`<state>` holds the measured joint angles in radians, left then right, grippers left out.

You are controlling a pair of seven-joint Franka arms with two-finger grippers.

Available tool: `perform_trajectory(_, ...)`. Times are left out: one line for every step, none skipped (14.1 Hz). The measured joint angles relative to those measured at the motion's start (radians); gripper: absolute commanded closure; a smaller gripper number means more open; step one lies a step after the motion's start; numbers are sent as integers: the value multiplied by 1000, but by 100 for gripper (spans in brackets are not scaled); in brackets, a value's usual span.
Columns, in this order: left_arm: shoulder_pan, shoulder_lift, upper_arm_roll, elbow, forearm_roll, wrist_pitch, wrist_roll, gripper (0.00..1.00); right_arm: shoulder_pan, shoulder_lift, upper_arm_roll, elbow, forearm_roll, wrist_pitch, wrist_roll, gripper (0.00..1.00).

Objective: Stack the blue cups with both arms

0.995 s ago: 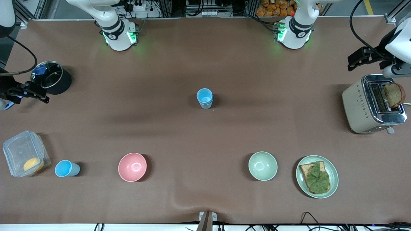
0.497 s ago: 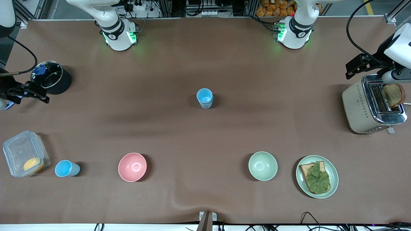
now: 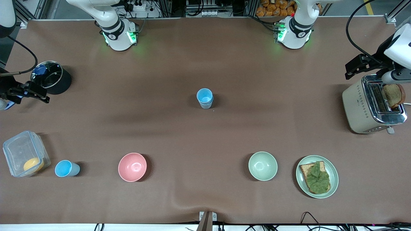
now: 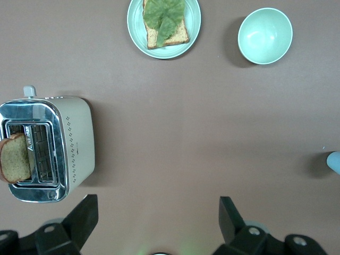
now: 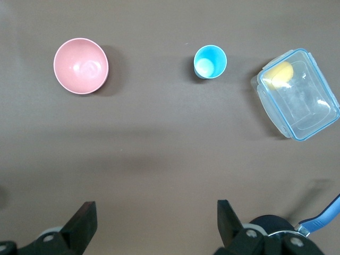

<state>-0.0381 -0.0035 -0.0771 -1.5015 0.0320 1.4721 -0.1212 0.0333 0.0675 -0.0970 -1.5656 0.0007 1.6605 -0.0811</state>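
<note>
Front view: two blue cups (image 3: 205,98) stand nested in one stack at the middle of the table (image 3: 205,134). A third blue cup (image 3: 65,168) stands alone nearer the camera, toward the right arm's end, between the plastic box (image 3: 25,154) and the pink bowl (image 3: 132,166). The green bowl (image 3: 262,166) and the plate (image 3: 333,183) with toast lie toward the left arm's end. The left gripper (image 3: 361,64) hangs over the table beside the toaster (image 3: 369,106); the right gripper (image 3: 30,93) hangs beside the black pot (image 3: 54,78). Both arms wait.

Left wrist view: the left gripper (image 4: 156,218) is spread wide and empty above bare table. The printing on the toaster (image 4: 48,149) is too small to read.

Right wrist view: the right gripper (image 5: 154,220) is spread wide and empty. The lone cup (image 5: 210,61) lies between the pink bowl (image 5: 81,65) and the box (image 5: 297,95).
</note>
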Motion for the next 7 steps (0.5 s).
perform_trajectory(0, 0, 0, 0, 0, 0, 0, 0, 0, 0, 0, 0, 0, -1, 0, 0)
perform_trajectory(0, 0, 0, 0, -1, 0, 0, 0, 1, 0, 0, 0, 0, -2, 0, 0)
perform_trajectory(0, 0, 0, -1, -1, 0, 0, 0, 1, 0, 0, 0, 0, -2, 0, 0)
perform_trajectory(0, 0, 0, -1, -1, 0, 0, 0, 1, 0, 0, 0, 0, -4, 0, 0)
perform_trajectory(0, 0, 0, -1, -1, 0, 0, 0, 1, 0, 0, 0, 0, -5, 0, 0)
perform_trajectory(0, 0, 0, -2, -2, 0, 0, 0, 1, 1, 0, 0, 0, -7, 0, 0)
perform_trajectory(0, 1, 0, -3, -2, 0, 0, 0, 1, 1, 0, 0, 0, -7, 0, 0)
